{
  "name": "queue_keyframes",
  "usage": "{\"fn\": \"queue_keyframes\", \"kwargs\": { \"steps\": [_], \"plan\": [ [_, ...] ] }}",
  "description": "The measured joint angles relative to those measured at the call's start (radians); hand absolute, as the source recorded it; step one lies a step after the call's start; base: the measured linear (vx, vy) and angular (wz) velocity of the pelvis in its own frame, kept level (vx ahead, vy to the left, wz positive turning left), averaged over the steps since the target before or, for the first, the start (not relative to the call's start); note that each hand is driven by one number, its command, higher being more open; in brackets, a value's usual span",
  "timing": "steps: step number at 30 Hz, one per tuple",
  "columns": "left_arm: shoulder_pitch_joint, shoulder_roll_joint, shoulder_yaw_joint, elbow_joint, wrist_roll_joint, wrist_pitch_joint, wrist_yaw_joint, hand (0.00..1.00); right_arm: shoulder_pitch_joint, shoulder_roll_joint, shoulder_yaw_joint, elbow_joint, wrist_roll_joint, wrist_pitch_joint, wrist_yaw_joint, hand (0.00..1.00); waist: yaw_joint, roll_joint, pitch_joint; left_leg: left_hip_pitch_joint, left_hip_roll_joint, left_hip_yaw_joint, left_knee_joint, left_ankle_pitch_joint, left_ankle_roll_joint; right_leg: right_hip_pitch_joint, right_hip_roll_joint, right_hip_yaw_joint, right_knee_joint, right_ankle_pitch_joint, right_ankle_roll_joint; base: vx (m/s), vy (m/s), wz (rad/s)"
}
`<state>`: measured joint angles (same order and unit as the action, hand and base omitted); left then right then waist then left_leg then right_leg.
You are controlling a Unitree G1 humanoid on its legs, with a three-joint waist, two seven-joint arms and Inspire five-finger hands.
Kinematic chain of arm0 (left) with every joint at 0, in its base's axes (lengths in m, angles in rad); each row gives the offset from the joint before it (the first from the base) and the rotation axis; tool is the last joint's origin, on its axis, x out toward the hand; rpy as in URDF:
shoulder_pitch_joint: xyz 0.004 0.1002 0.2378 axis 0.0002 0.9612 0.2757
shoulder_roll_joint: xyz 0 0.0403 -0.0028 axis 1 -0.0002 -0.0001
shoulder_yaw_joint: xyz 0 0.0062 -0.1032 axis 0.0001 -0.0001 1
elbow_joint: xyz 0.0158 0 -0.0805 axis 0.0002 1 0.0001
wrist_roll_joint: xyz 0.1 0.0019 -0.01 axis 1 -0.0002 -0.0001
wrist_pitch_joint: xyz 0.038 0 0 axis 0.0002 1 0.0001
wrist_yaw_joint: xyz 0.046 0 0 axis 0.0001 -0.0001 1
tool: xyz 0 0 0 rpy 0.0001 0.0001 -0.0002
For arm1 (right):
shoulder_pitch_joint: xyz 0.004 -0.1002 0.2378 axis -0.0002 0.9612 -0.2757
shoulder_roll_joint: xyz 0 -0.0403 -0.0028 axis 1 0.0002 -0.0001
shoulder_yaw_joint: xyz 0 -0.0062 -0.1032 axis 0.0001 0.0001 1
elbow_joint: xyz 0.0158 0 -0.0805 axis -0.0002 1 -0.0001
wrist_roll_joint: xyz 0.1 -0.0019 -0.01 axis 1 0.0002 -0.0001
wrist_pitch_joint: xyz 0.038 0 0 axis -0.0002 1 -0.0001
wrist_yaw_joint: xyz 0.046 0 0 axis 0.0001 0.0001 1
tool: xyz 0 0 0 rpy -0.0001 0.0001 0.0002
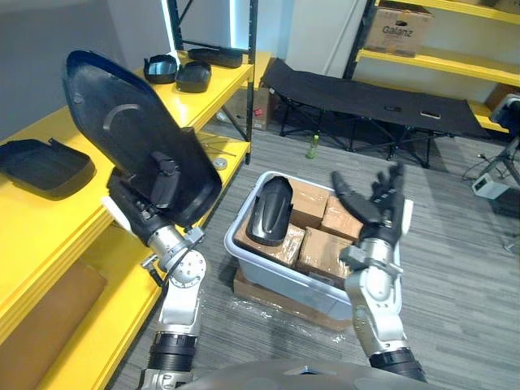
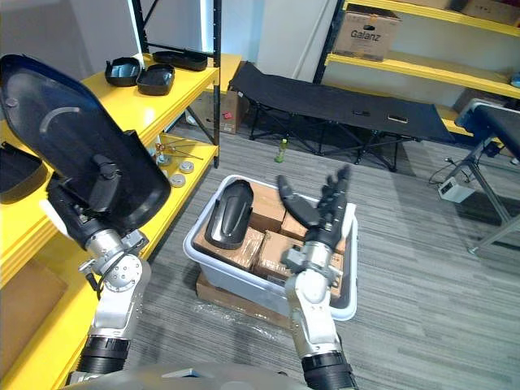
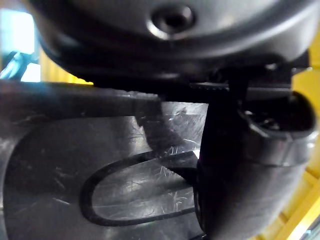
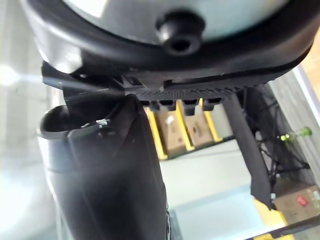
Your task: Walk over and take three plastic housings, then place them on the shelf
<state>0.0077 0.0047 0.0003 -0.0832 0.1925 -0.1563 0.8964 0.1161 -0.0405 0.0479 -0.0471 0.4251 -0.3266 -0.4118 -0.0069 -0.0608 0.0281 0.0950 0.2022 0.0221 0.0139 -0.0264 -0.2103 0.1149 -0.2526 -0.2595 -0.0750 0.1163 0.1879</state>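
The left robot hand is clamped on a large black plastic housing, held tilted above the front edge of the yellow shelf, near a 2nd housing lying there. The right robot hand hangs spread and empty over the grey bin, where a 3rd housing rests on boxes. It would be best to level the held part and lower it onto bare shelf, clear of its neighbour, before letting go

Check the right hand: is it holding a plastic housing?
No, the right hand is open with fingers spread near the grey bin, holding nothing; the left hand grips the plastic housing.
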Motion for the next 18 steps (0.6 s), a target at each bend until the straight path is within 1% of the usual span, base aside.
{"fn": "queue_keyframes", "kwargs": {
  "steps": [1,2,3,4,6,8,9,11,13,15,16,18],
  "plan": [
    [0.000,0.000,0.005,-0.003,0.034,0.021,0.000,0.00,0.011,-0.001,-0.015,-0.005,0.023,0.008,0.014,1.00,-0.002,0.001,0.001,0.000,0.000,0.005,0.002,-0.002,0.001,-0.003,0.000,0.006,0.000,0.000,0.000,-0.01,0.028,-0.23],
    [0.000,0.004,0.008,-0.005,0.091,0.055,-0.004,0.00,0.032,-0.001,-0.041,-0.007,0.037,0.026,0.036,1.00,-0.005,0.007,0.003,0.000,0.000,0.015,0.003,-0.005,0.001,-0.011,0.000,0.016,0.000,0.001,0.002,-0.01,0.024,-0.18],
    [0.001,0.007,0.008,-0.005,0.105,0.066,-0.008,0.00,0.040,-0.001,-0.050,-0.007,0.044,0.035,0.044,1.00,-0.010,0.010,0.005,0.000,0.000,0.017,0.003,-0.006,0.001,-0.013,0.000,0.019,0.000,0.002,0.002,-0.01,0.022,-0.15],
    [0.002,0.010,0.015,-0.005,0.122,0.082,-0.020,0.00,0.056,-0.001,-0.068,-0.007,0.052,0.058,0.062,1.00,-0.023,0.016,0.009,0.000,0.000,0.020,0.003,-0.006,0.001,-0.015,0.000,0.021,0.000,0.002,0.002,-0.01,0.019,-0.11],
    [0.002,0.010,0.018,-0.005,0.119,0.085,-0.042,0.00,0.088,-0.002,-0.080,-0.007,0.049,0.081,0.110,1.00,-0.031,0.026,0.011,-0.001,0.001,0.031,0.003,-0.008,0.001,-0.025,0.000,0.032,0.000,0.003,0.005,-0.01,0.019,-0.15],
    [0.008,0.008,0.017,-0.005,0.058,0.049,-0.085,0.00,0.124,-0.004,-0.097,0.002,-0.006,0.121,0.178,1.00,-0.039,0.035,0.016,0.000,0.001,0.040,0.004,-0.013,0.001,-0.030,0.000,0.042,0.000,0.004,0.006,0.00,0.020,-0.11],
    [0.011,0.008,0.018,-0.005,0.037,0.031,-0.096,0.00,0.130,-0.004,-0.097,0.004,-0.024,0.128,0.192,1.00,-0.042,0.037,0.018,0.000,0.001,0.041,0.005,-0.014,0.001,-0.031,0.000,0.044,0.000,0.004,0.006,0.00,0.019,-0.08],
    [0.043,0.008,0.018,-0.006,-0.031,-0.045,-0.148,0.00,0.147,-0.007,-0.088,0.011,-0.025,0.138,0.252,1.00,-0.048,0.041,0.019,-0.002,0.001,0.050,0.009,-0.021,0.001,-0.038,0.000,0.051,-0.001,0.004,0.006,0.00,0.018,-0.10],
    [0.067,0.007,0.018,-0.012,-0.062,-0.066,-0.189,0.00,0.147,-0.009,-0.075,0.023,-0.024,0.138,0.281,1.00,-0.047,0.041,0.019,-0.004,0.001,0.055,0.017,-0.028,0.003,-0.040,0.000,0.056,-0.001,0.005,0.007,0.00,0.018,-0.08],
    [0.114,0.006,0.018,-0.053,-0.115,-0.077,-0.237,0.00,0.146,-0.013,-0.055,0.025,-0.024,0.138,0.311,1.00,-0.046,0.042,0.020,-0.005,0.001,0.056,0.019,-0.031,0.004,-0.040,0.000,0.056,-0.001,0.005,0.006,0.00,0.008,-0.02],
    [0.140,0.006,0.019,-0.075,-0.135,-0.086,-0.258,0.00,0.146,-0.015,-0.044,0.025,-0.025,0.139,0.320,1.00,-0.042,0.042,0.020,-0.006,0.001,0.056,0.020,-0.032,0.005,-0.040,0.000,0.055,-0.001,0.005,0.006,0.00,0.000,0.00],
    [0.190,0.003,0.025,-0.130,-0.165,-0.094,-0.297,0.00,0.138,-0.032,-0.006,0.027,-0.028,0.148,0.319,1.00,-0.018,0.044,0.021,-0.019,0.001,0.046,0.032,-0.038,0.006,-0.039,0.000,0.043,-0.001,0.004,0.006,-0.01,0.011,0.09]
  ]
}}
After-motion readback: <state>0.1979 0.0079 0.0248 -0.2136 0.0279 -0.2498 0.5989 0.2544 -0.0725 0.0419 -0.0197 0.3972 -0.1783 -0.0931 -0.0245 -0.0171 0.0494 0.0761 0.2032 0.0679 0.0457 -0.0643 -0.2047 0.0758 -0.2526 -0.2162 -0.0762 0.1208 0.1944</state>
